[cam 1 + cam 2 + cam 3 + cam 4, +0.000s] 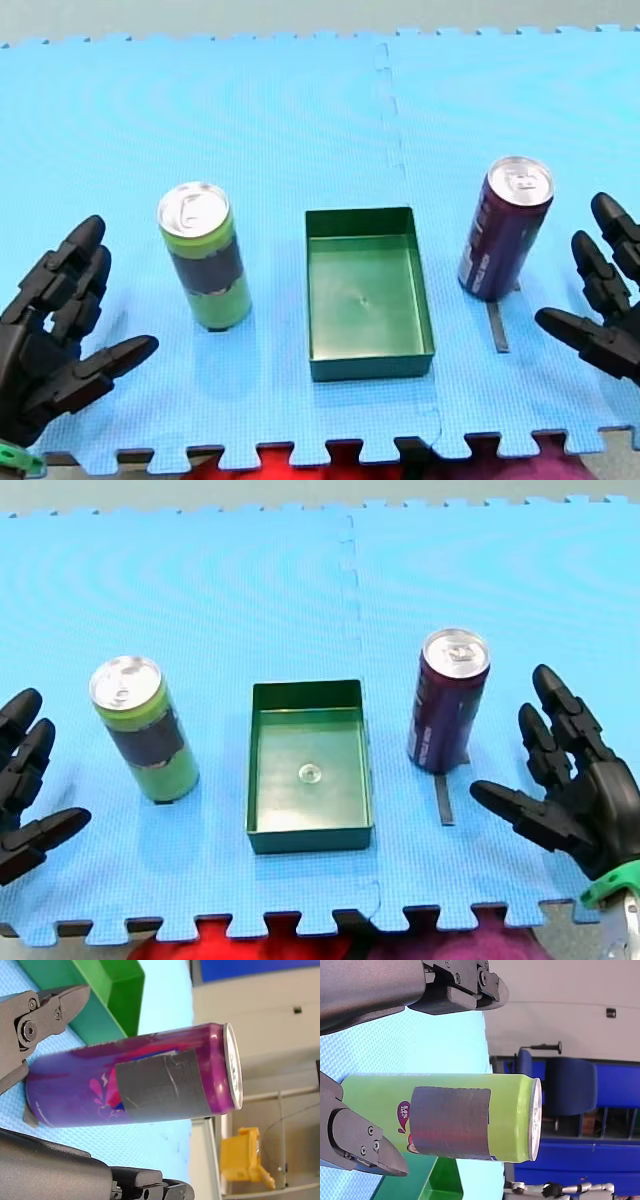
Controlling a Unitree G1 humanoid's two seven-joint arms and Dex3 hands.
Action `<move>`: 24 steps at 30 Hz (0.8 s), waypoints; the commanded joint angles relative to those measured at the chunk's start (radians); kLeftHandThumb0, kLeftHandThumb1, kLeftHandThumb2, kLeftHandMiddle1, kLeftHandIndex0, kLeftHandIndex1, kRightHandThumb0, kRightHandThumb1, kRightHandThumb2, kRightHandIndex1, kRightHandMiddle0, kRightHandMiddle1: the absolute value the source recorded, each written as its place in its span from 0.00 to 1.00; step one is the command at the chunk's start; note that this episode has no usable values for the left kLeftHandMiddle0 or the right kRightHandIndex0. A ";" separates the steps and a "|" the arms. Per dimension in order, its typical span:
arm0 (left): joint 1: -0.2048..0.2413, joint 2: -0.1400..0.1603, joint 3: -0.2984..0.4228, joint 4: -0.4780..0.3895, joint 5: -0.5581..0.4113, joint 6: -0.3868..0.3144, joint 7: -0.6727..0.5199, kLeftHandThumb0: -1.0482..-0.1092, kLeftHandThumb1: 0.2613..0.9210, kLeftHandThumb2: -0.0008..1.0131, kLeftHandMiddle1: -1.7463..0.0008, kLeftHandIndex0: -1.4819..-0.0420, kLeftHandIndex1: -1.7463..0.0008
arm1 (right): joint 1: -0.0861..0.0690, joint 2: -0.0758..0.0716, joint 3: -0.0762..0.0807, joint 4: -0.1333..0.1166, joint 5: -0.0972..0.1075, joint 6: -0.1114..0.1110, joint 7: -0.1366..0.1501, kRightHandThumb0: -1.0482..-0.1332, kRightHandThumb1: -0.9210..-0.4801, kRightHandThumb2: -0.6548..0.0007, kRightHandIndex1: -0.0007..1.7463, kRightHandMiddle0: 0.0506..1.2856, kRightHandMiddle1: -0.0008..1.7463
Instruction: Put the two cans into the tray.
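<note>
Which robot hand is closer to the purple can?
Right. The right hand is just beside the purple can, on its outer side, not touching it. The left hand is far off, beyond the tray, next to the green can.

The foam mat is matt blue foam with a fine pebbled grain and jigsaw-cut edges. The green can is glossy painted metal with a bare, bright silver lid, and a band of dull grey tape wraps its middle. The purple can has the same shiny metal skin and silver lid, with a patch of matt grey tape on its side. The tray looks like smooth green plastic, faintly glossy. The left hand, at the mat's near left corner, and the right hand, at its near right, are matt black plastic.
</note>
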 commanded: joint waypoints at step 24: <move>-0.006 0.002 -0.001 0.008 0.012 -0.014 0.014 0.00 0.65 0.00 1.00 0.85 1.00 | -0.047 -0.014 0.057 -0.001 -0.086 0.007 -0.115 0.09 0.69 1.00 0.01 0.03 0.00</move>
